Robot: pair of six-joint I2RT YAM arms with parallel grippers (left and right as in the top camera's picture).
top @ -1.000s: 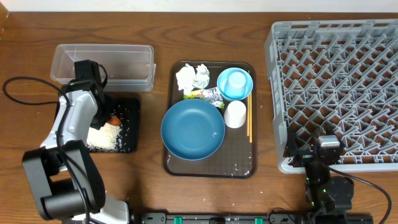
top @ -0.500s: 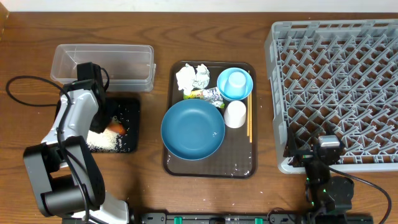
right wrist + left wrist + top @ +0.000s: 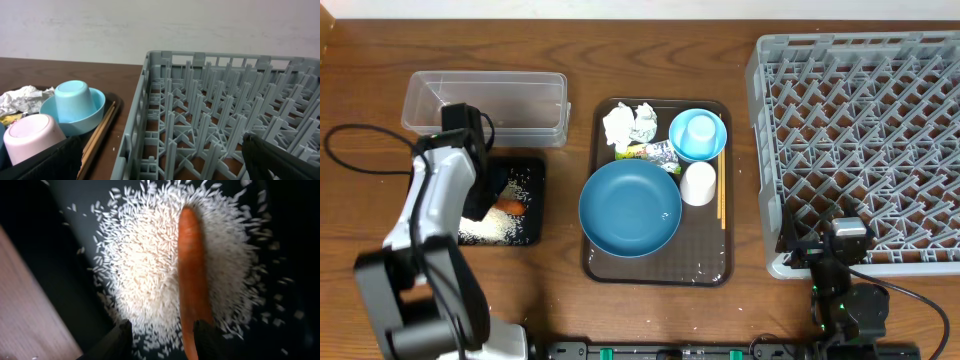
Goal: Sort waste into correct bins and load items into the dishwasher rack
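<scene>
One big grey dishwasher rack (image 3: 860,130) fills the right side of the table (image 3: 560,300), no dishes seen in it. Brown serving tray (image 3: 660,265) sits mid-table, just left of the rack. Clear tub (image 3: 520,105) is at far left, looks empty. Black tray (image 3: 533,170) sits just in front of the tub.

Large blue plate (image 3: 630,208) lies on the near half of the serving tray. Small light blue bowl (image 3: 718,140) is at the tray's far right corner, with a pale cup (image 3: 698,130) upside down in it. White cup (image 3: 698,183) is upside down too, between the bowl and the plate. Crumpled tissues (image 3: 630,125) are at the far left of the tray. Foil wrapper (image 3: 655,152) lies just beside them, by the plate's rim. Chopsticks (image 3: 722,190) lie along the tray's right edge.

Rice (image 3: 145,265) is piled in the black tray with stray grains around. Carrot (image 3: 192,280) lies on top of the rice.

Left gripper (image 3: 162,337) hovers over the pile, jaws apart wider than the carrot, pinching nothing. Carrot's near end runs just beside one fingertip (image 3: 207,337).

Right gripper (image 3: 160,150) sits at the rack's near edge, jaws spread wide, nothing between them.
</scene>
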